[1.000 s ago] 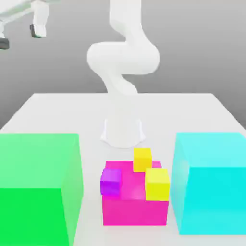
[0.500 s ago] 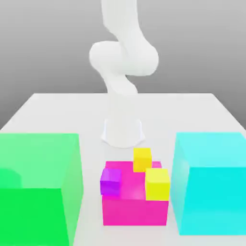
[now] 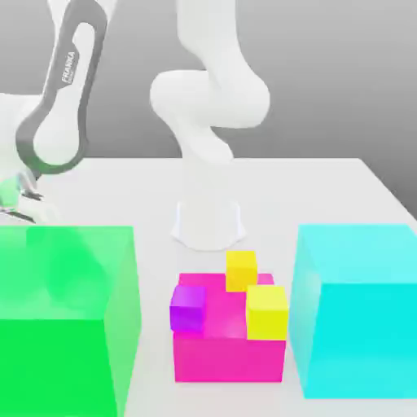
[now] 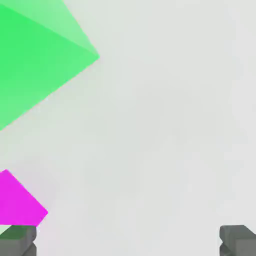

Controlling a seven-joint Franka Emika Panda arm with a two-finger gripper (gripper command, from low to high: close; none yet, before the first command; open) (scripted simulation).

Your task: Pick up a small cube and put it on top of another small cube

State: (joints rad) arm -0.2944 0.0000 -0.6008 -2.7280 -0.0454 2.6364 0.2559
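Observation:
Three small cubes rest on top of a magenta block at the front middle of the table: a purple cube toward the exterior view's left, a yellow cube at the back, and a second yellow cube toward the right. My arm reaches down at the exterior view's left, and its hand sinks behind the big green cube. In the hand view my gripper is open, with bare table between its grey fingertips. It is well apart from the small cubes on the block.
A big cyan cube stands at the exterior view's right of the magenta block. The arm's white base sits behind the block. The hand view catches a corner of the green cube and a corner of a small magenta cube.
The gripper was high at the upper left, then went out of view. Now the forearm has swung down at the left and the hand is low behind the green cube. The cubes have not moved.

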